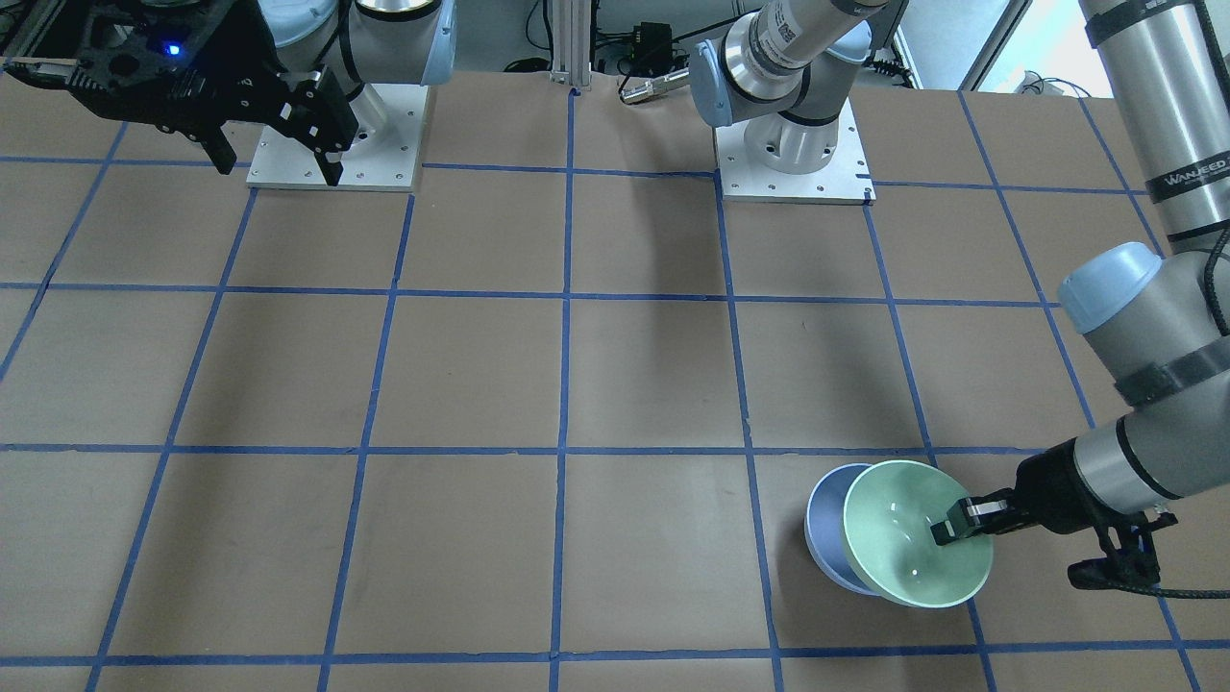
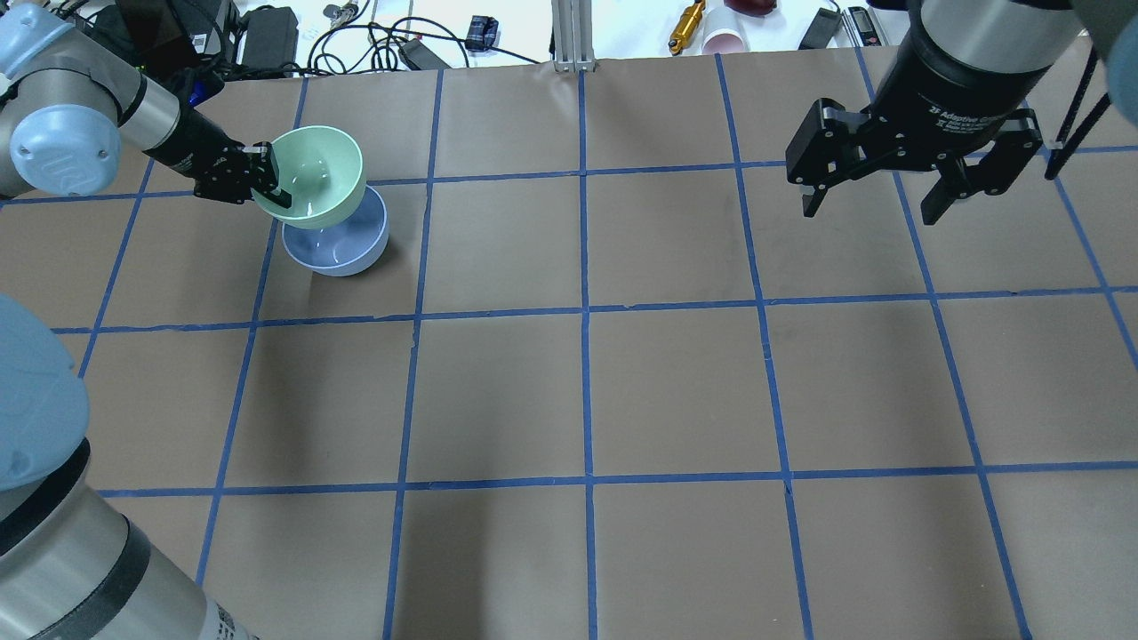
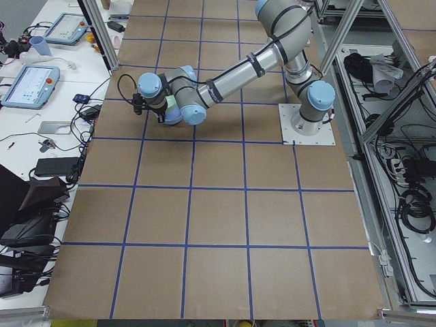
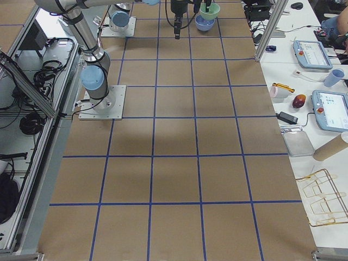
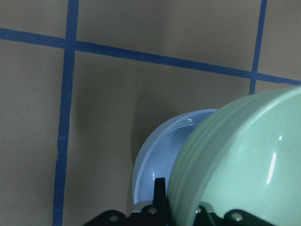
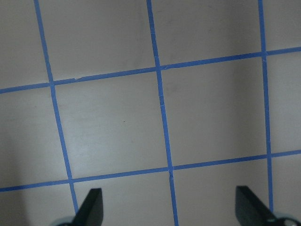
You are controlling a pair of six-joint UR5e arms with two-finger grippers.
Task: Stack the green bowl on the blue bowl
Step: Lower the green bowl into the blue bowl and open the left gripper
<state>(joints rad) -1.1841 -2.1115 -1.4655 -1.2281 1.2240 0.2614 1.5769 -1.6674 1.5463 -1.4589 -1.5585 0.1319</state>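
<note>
At the table's (image 2: 676,391) far left, the left gripper (image 2: 274,190) is clamped on the left rim of the green bowl (image 2: 322,178). The bowl hangs tilted, partly over the blue bowl (image 2: 345,252) resting on the table. To seat it well, I would level it, centre it over the blue rim, lower gently, then let go. At far right, the right gripper (image 2: 869,213) hovers spread and empty.

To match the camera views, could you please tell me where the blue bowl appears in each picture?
Front-facing: the blue bowl, lower right.
Overhead: the bowl, upper left.
Exterior left: upper left, too hidden behind the left arm to pick out.
Exterior right: the bowl, top edge, right of centre.
Left wrist: the bowl, bottom centre.
Right wrist: not in it.
Shared landmark: the green bowl, tilted in the left gripper, overlapping it.
</note>
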